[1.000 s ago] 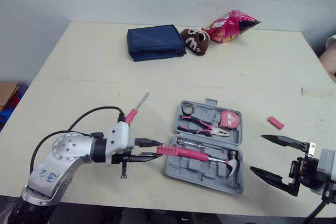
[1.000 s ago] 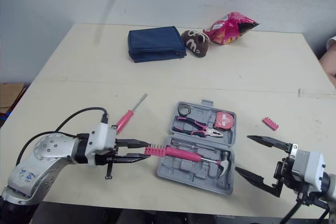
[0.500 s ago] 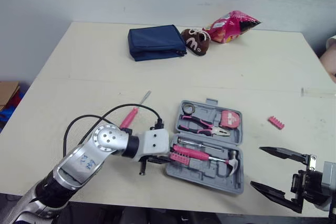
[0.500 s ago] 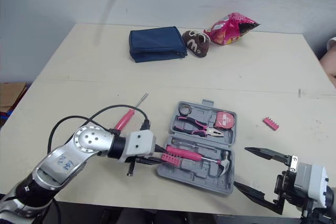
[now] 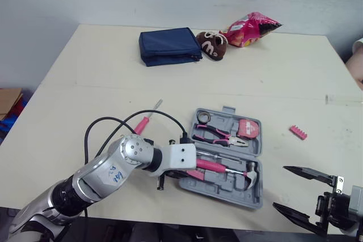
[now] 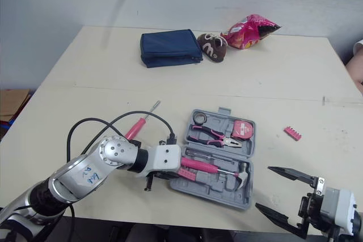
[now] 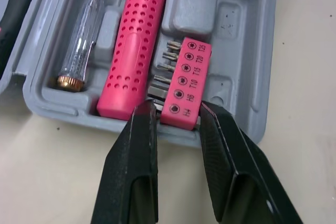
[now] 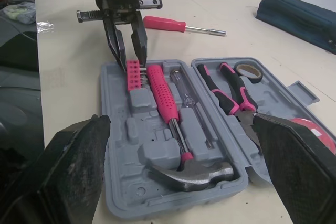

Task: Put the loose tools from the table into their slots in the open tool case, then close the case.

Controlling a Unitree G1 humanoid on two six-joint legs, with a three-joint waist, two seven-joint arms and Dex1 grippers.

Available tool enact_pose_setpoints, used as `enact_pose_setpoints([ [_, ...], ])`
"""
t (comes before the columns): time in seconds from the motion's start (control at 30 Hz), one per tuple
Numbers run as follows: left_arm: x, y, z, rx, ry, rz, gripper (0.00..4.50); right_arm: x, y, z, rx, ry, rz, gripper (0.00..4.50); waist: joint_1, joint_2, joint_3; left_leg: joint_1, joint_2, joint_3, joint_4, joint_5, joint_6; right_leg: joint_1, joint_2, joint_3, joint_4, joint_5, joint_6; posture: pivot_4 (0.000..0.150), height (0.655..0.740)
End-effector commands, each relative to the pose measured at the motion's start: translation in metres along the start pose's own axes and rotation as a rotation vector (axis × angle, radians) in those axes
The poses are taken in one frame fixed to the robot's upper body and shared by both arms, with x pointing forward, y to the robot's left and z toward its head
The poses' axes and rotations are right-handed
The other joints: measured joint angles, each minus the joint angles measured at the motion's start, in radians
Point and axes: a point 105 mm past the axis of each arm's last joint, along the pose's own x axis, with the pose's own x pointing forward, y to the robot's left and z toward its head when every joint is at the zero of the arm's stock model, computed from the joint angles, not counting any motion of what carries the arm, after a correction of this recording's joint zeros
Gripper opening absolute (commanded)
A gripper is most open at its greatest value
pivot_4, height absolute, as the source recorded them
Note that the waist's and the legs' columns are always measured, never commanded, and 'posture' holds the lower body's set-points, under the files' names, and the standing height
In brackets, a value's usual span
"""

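The grey tool case lies open in the middle of the table. It holds a pink-handled hammer, pliers, a tape measure and a clear tester screwdriver. My left gripper is shut on a pink bit holder, which lies in the case's left end beside the hammer handle. A pink screwdriver lies on the table left of the case. A second pink bit holder lies to the case's right. My right gripper hangs open at the near right, holding nothing.
At the far side lie a blue pouch, a brown plush and a pink snack bag. A person's arm shows at the right edge. A black cable loops over my left arm.
My left gripper has carried the pink bit holder to the right, from beside the case into its left end. My right gripper has drawn back toward the near edge.
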Motion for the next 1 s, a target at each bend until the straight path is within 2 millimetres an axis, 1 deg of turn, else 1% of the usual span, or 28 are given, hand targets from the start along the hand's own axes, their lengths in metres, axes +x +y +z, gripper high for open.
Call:
enact_pose_setpoints([
  [0.03,0.006,0.003,-0.002,-0.03,0.039,0.043,0.53,-0.003,0.002,-0.003,-0.012,-0.016,0.002,4.5,0.003,0.0,0.0,0.0,0.0,0.0,0.0,0.0,0.0,0.0,0.0,0.0,0.0,0.0,0.0,0.15,0.74],
  [0.2,0.006,0.011,0.002,-0.045,0.032,0.088,0.53,-0.009,0.003,-0.012,-0.01,-0.02,0.003,4.5,0.02,0.0,0.0,0.0,-0.001,0.0,0.004,0.001,0.002,0.001,0.0,0.001,0.002,0.001,0.001,0.15,0.74],
  [0.4,0.004,0.009,0.004,-0.036,0.016,0.076,0.53,-0.012,0.004,-0.017,-0.01,-0.024,0.009,4.5,0.021,0.0,0.0,0.0,-0.001,-0.001,0.004,0.001,0.006,0.001,-0.001,0.001,0.004,0.001,0.0,0.15,0.74],
  [0.47,0.001,0.01,0.014,0.006,-0.037,0.09,1.57,-0.013,0.006,-0.019,-0.01,-0.025,0.012,4.5,0.021,0.0,0.0,0.001,-0.001,-0.001,0.004,0.001,0.006,0.001,-0.001,0.001,0.005,0.001,0.0,0.15,0.74],
  [0.5,0.0,0.01,0.017,0.034,-0.05,0.093,1.83,-0.013,0.007,-0.02,-0.01,-0.025,0.013,4.5,0.021,0.0,0.0,0.001,-0.001,-0.001,0.004,0.002,0.006,0.001,-0.001,0.001,0.006,0.001,0.0,0.15,0.74],
  [0.53,-0.002,0.011,0.02,0.064,-0.066,0.099,2.38,-0.013,0.007,-0.02,-0.01,-0.025,0.014,4.5,0.021,0.0,0.0,0.001,-0.001,-0.001,0.004,0.002,0.006,0.001,-0.001,0.001,0.006,0.001,-0.001,0.15,0.74],
  [0.6,-0.003,0.013,0.022,0.088,-0.086,0.106,2.38,-0.013,0.008,-0.021,-0.011,-0.025,0.015,4.5,0.021,0.0,0.0,0.001,-0.001,-0.002,0.004,0.002,0.006,0.001,-0.001,0.001,0.007,0.001,-0.001,0.15,0.74],
  [0.73,-0.016,0.002,0.03,0.071,-0.18,0.047,2.38,-0.014,0.009,-0.022,-0.009,-0.022,0.016,4.5,0.019,0.0,0.0,0.001,-0.001,-0.002,0.004,0.002,0.006,0.0,-0.001,0.001,0.007,0.0,-0.001,0.15,0.74],
  [0.87,-0.027,0.007,0.039,0.092,-0.337,0.096,2.38,-0.011,0.006,-0.02,-0.011,-0.022,0.018,4.5,0.021,0.0,0.0,0.001,-0.001,-0.002,0.004,0.002,0.006,0.0,-0.001,0.0,0.007,0.0,-0.002,0.15,0.74],
  [0.9,-0.028,0.009,0.038,0.071,-0.372,0.105,2.38,-0.009,0.005,-0.02,-0.012,-0.024,0.019,4.5,0.021,0.0,0.0,0.001,-0.001,-0.002,0.004,0.002,0.006,0.0,-0.001,0.0,0.007,0.0,-0.002,0.15,0.74],
  [0.93,-0.028,0.01,0.037,0.058,-0.393,0.103,1.84,-0.007,0.004,-0.019,-0.013,-0.026,0.02,4.5,0.021,0.0,0.0,0.001,-0.001,-0.002,0.004,0.002,0.006,0.0,-0.001,0.0,0.007,0.0,-0.002,0.15,0.74],
  [0.97,-0.026,0.013,0.034,0.053,-0.414,0.11,1.54,-0.004,0.003,-0.018,-0.015,-0.029,0.022,4.5,0.021,0.0,0.0,0.001,-0.001,-0.002,0.004,0.002,0.006,0.0,-0.001,0.0,0.007,0.0,-0.002,0.15,0.74],
  [1.0,-0.025,0.014,0.032,0.053,-0.427,0.114,1.11,-0.002,0.003,-0.017,-0.015,-0.03,0.023,4.5,0.021,0.0,0.0,0.001,-0.001,-0.002,0.004,0.002,0.006,0.0,-0.001,0.0,0.007,0.0,-0.002,0.15,0.74],
])
